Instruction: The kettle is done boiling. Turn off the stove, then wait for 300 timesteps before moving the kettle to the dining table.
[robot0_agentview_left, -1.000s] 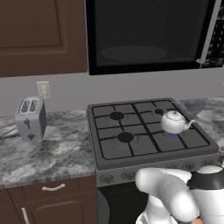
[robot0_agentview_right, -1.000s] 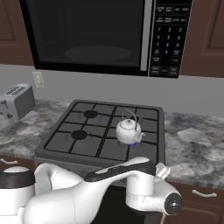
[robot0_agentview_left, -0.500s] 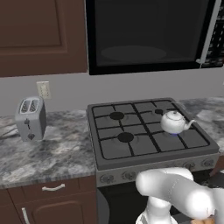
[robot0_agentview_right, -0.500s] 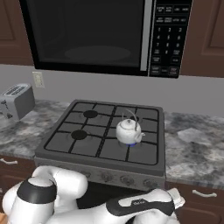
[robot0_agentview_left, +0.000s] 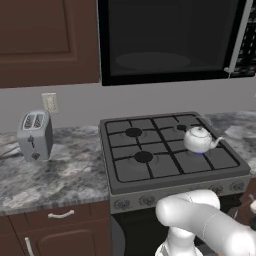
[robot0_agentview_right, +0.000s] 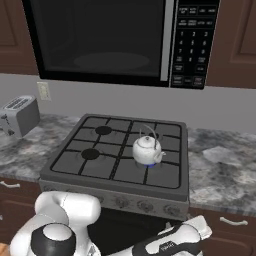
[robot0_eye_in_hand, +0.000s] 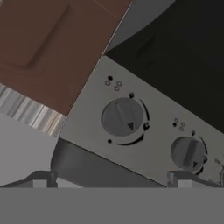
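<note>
The small white kettle (robot0_agentview_left: 199, 139) (robot0_agentview_right: 146, 149) stands upright on the front right burner of the dark grey stove (robot0_agentview_left: 150, 167) (robot0_agentview_right: 100, 162), with a bluish glow under it. In the hand view my gripper (robot0_eye_in_hand: 109, 181) is open and empty, its two fingertips (robot0_eye_in_hand: 41, 179) spread wide at the bottom. It faces the stove's tilted front panel (robot0_eye_in_hand: 87, 131). One round knob (robot0_eye_in_hand: 123, 117) sits just above the gap between the fingers and apart from them, and a second knob (robot0_eye_in_hand: 188, 153) lies to the right. The dining table is out of view.
A grey toaster (robot0_agentview_left: 35, 134) (robot0_agentview_right: 17, 115) stands on the marbled worktop (robot0_agentview_left: 60, 175) left of the stove. A black microwave (robot0_agentview_left: 165, 40) (robot0_agentview_right: 100, 40) hangs above it. Brown cabinet fronts (robot0_eye_in_hand: 48, 48) flank the stove panel. My white arm (robot0_agentview_left: 200, 220) (robot0_agentview_right: 65, 215) folds low before the stove.
My arm has swung down and forward, lower in front of the stove. The kettle, toaster and stove have not moved.
</note>
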